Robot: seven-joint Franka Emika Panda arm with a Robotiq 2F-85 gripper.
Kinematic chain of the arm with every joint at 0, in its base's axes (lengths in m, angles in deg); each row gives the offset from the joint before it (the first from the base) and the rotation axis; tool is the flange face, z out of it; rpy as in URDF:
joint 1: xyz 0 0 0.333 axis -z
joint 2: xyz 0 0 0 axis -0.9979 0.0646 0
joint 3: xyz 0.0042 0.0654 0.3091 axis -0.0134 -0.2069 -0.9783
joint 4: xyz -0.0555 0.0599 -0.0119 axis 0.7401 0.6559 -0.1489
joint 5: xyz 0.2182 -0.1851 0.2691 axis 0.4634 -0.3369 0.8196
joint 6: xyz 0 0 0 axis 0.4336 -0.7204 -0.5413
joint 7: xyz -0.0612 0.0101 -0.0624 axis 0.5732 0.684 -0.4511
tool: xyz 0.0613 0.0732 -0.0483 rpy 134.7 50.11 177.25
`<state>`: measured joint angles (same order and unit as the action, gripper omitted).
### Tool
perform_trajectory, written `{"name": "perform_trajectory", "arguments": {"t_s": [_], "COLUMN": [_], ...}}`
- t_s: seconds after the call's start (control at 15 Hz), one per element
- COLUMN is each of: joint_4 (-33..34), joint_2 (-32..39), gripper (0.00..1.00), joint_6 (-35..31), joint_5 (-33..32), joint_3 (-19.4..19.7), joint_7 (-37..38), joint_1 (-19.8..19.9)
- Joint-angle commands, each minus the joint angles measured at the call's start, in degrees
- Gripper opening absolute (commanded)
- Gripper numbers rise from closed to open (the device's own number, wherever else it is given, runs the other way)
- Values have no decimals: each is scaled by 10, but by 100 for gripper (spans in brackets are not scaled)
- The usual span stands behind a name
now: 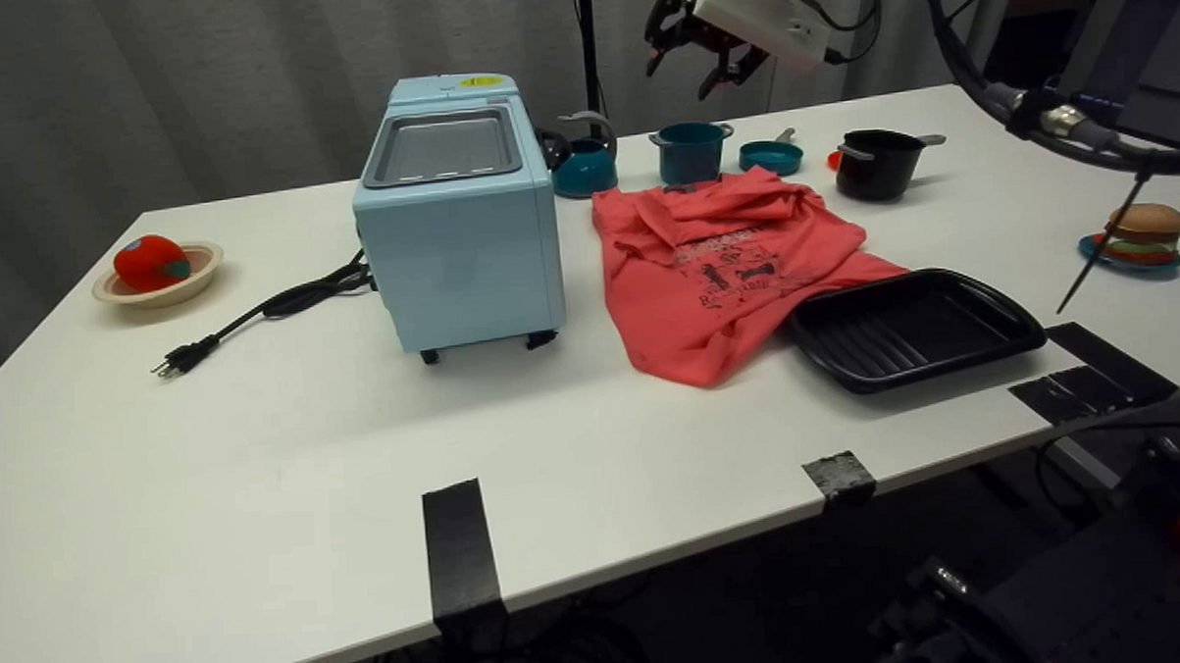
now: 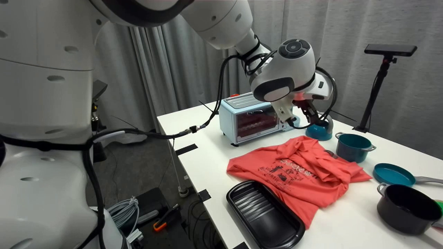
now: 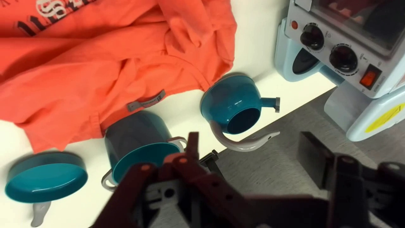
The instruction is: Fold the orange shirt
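Mara: Where is the orange shirt [image 1: 735,272]?

Theo: In an exterior view it lies crumpled on the white table [image 1: 291,479], just right of centre, printed face up. In the wrist view it fills the upper left.

Mara: And the gripper [image 1: 681,79]?

Theo: In the air, upper middle of an exterior view, apart from the cloth. Its fingers [image 3: 311,155] stand well spread in the wrist view's lower half, with nothing held between them.

Mara: Which step seems to be in hand?

Theo: Probably the approach to a first grasp, as no neat fold shows. The gripper appears to sit beyond the collar side, so it does best to travel over the cloth before lowering.

Mara: What calls for care?

Theo: The collar tag [image 3: 146,101] lies just beside the teal pot [image 3: 134,133], and a kettle [image 3: 234,95] stands close to the cloth; a low sideways reach could knock either. Coming straight down to pinch one edge seems safer. Whether the black tray [image 1: 924,330], lower right in an exterior view, pins the shirt cannot be told; a slow lift would reveal that. The edge should then pass low across the print and be laid flat before release, since soft cloth likely bunches if dropped.
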<state>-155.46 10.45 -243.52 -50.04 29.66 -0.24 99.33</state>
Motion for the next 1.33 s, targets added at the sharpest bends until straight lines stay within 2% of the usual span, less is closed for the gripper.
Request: {"name": "perform_trajectory", "arguments": {"t_s": [0.0,0.4,0.73,0.87,0.93,1.27], "joint_4": [-39,-110,-144,-149,-128,-135], "joint_2": [-35,-91,-135,-150,-115,-132], "gripper": [100,100,100,100,100,100], "joint_6": [0,29,94,113,86,100], "joint_5": [16,-20,-73,-75,-67,-68], "joint_3": [-15,31,77,83,81,85], "joint_7": [-37,-40,-40,-53,-35,-43], "joint_1": [38,56,60,66,55,59]}}
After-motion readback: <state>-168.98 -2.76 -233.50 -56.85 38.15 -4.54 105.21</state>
